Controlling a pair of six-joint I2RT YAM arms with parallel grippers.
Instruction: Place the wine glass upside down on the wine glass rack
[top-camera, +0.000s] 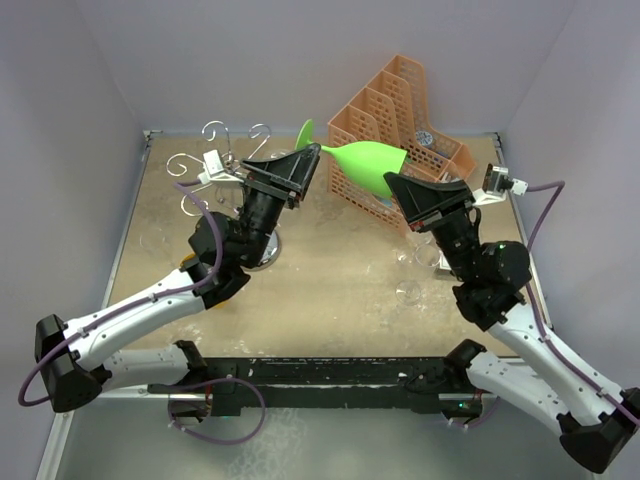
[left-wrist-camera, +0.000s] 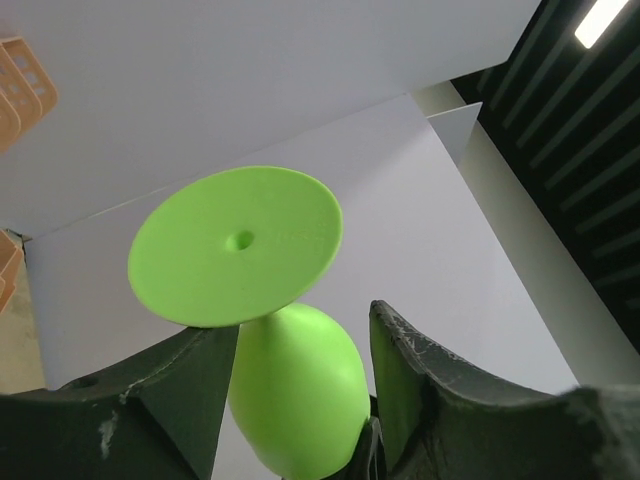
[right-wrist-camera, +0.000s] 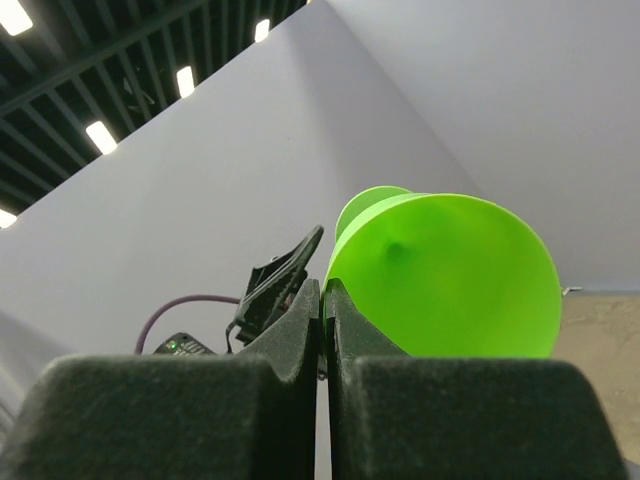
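Found left claw (left-wrist-camera: 305, 320) open, with dark fingers (left-wrist-camera: 420, 370) standing apart on either side of the wine glass (top-camera: 370, 160), just below its round foot. Could not confirm contact on either finger.

Found right claw (right-wrist-camera: 322, 290) closed tight, pinching the rim wall of the bowl between both pads, one finger outside and the other seemingly inside the mouth.

Located the glass, bright green, off the table (top-camera: 330, 290) and lying roughly horizontal in the upper centre of the overhead frame. Noted foot pointing left toward the left claw, bowl mouth pointing right toward the right claw.

Located the wine glass rack (top-camera: 266, 254) in the upper left of the overhead frame, just left of the glass foot. Noted curled silver hooks showing above the left arm and round shiny base partly hidden under that arm. Noted glass and rack apart.

Noted an orange mesh organiser (top-camera: 400, 100) upright at upper centre-right of the overhead frame, directly behind the bowl.

Recorded pale walls and ceiling lights behind the glass in both wrist views.
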